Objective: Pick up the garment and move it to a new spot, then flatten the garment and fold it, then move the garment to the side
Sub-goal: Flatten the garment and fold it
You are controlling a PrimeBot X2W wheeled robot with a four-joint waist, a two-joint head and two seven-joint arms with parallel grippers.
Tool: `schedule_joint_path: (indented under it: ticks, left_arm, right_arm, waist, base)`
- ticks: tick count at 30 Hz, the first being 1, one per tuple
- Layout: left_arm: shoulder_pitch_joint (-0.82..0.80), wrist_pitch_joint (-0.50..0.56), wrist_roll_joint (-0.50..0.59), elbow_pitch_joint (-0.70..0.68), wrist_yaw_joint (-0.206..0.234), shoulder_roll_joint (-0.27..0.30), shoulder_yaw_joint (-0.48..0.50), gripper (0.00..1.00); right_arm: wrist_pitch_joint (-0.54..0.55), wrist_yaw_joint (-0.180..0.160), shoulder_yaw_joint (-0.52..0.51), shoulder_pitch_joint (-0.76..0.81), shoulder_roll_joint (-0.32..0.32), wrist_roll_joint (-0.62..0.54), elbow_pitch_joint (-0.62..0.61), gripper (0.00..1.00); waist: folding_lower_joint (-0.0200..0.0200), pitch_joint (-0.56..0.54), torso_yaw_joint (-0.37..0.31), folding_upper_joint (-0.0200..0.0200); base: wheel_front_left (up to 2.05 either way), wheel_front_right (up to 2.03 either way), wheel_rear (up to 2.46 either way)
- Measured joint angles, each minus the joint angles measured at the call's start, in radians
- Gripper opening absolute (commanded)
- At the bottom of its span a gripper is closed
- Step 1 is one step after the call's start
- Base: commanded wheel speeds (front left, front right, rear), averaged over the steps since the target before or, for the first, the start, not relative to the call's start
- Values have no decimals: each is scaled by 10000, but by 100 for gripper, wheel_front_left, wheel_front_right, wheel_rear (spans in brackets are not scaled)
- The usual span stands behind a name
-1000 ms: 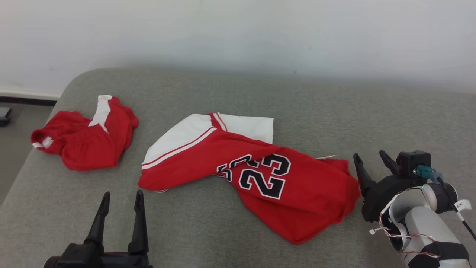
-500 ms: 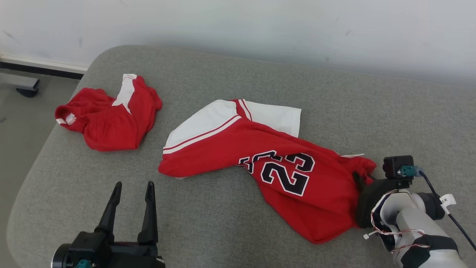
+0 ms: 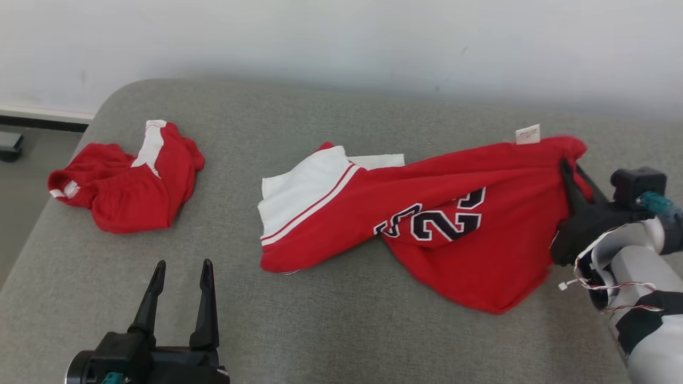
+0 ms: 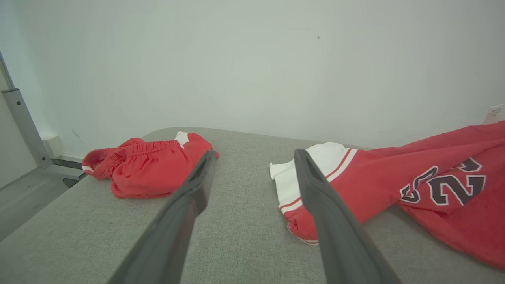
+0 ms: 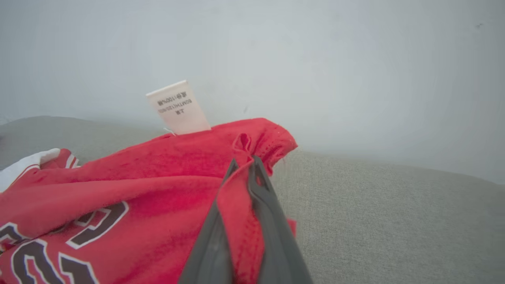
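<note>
The garment (image 3: 427, 224) is a red and white jersey with the number 23, stretched across the grey cushion (image 3: 331, 330). Its right end is lifted off the cushion, a white label (image 3: 527, 134) sticking up from it. My right gripper (image 3: 570, 168) is shut on that raised red edge; in the right wrist view the cloth (image 5: 165, 185) is pinched between the two dark fingers (image 5: 272, 232). My left gripper (image 3: 181, 266) stands open at the lower left, apart from the jersey, with nothing between its fingers (image 4: 335, 221). The jersey's white and red end (image 4: 311, 177) lies just right of them.
A second red and white garment (image 3: 128, 181) lies crumpled at the cushion's left end, also seen as a red heap (image 4: 150, 167) in the left wrist view. A pale wall (image 3: 341, 42) runs behind the cushion. Floor (image 3: 21, 176) shows past the left edge.
My right gripper went from open beside the jersey's right end to shut on it, then lifted and pulled that end up and right. The head camera shifted. The left gripper stayed open.
</note>
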Motion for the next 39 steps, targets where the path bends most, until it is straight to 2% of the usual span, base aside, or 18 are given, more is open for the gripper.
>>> schedule_joint_path:
  ticks: [6, 11, 17, 20, 21, 22, 23, 30, 39]
  left_arm:
    - [8, 0, 71, 23, -36, -12, 33, 100]
    - [147, 0, 61, 23, -38, -29, 2, 100]
    - [410, 0, -104, -2, 54, -31, -119, 100]
    - [509, 0, -198, -6, 136, -33, -203, 100]
    - [547, 0, -221, -8, 138, -31, -205, 100]
    - [591, 0, -222, -2, 146, -31, -211, 100]
    - [616, 0, -224, 10, 153, -31, -224, 100]
    - [649, 0, -207, 63, 150, -33, -215, 100]
    - [803, 0, -192, 77, 127, -33, -226, 100]
  right_arm:
    - [-194, 0, 117, 252, -284, 244, -1030, 0]
    - [-217, 0, 21, 1667, -318, 330, -2412, 0]
    - [-217, 0, -518, 4044, 144, 130, -4165, 0]
    - [-238, 0, -815, 5151, 523, -84, -4631, 0]
    - [-238, 0, -871, 5451, 644, -173, -4661, 13]
    - [-238, 0, -940, 5692, 759, -288, -4661, 43]
    - [-238, 0, -1081, 5853, 890, -337, -4686, 100]
    - [-240, 0, -1896, 6488, 1271, -608, -5405, 100]
    - [-240, 0, -2128, 6869, 1112, -727, -5613, 100]
  waist:
    - [0, -150, -347, 0]
    - [0, -268, -553, 0]
    - [-1, -436, -661, 0]
    - [-1, -469, -736, 0]
    - [-1, -477, -768, 0]
    - [-1, -484, -804, 0]
    - [-1, -494, -842, 0]
    - [-1, -684, -1088, 0]
    - [-1, -938, -1185, -1]
  base:
    - [0, 0, 0]
    - [0, 0, 0]
    - [0, 0, 0]
    - [0, 0, 0]
    - [0, 0, 0]
    - [0, 0, 0]
    - [0, 0, 0]
    - [0, 0, 0]
    - [0, 0, 0]
